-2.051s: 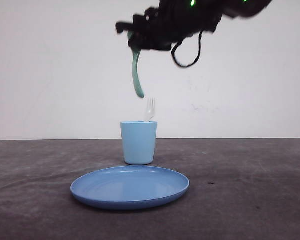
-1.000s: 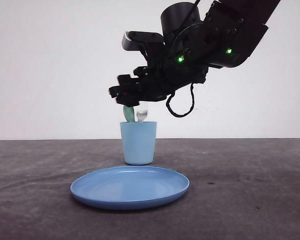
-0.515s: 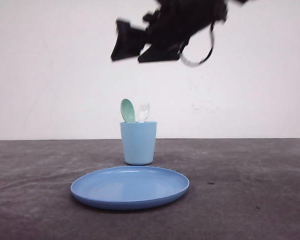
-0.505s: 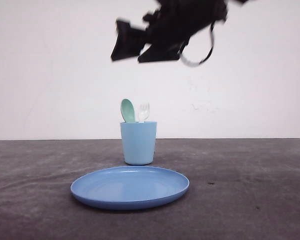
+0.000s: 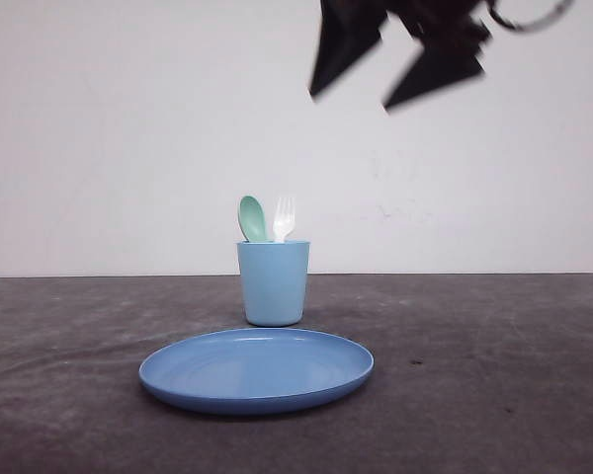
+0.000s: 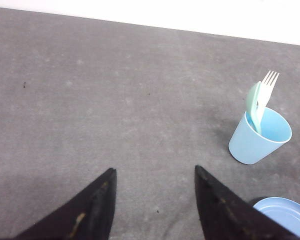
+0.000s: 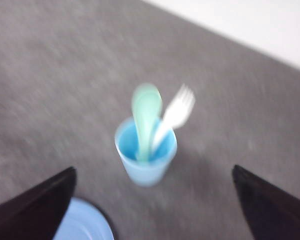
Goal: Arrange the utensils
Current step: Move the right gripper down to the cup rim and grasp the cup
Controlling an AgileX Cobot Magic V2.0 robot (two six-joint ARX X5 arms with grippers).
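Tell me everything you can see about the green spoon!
The spoon is pale mint green and looks like smooth plastic. It stands handle-down in the light blue cup, its oval bowl sticking up above the rim and leaning a little. Its handle runs down inside the cup. The white fork stands right beside it in the same cup. No pincer is touching it.

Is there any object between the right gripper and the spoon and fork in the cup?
Nothing visible. The right gripper hangs open, high above the cup. The spoon and fork stand in it, with only open air between.
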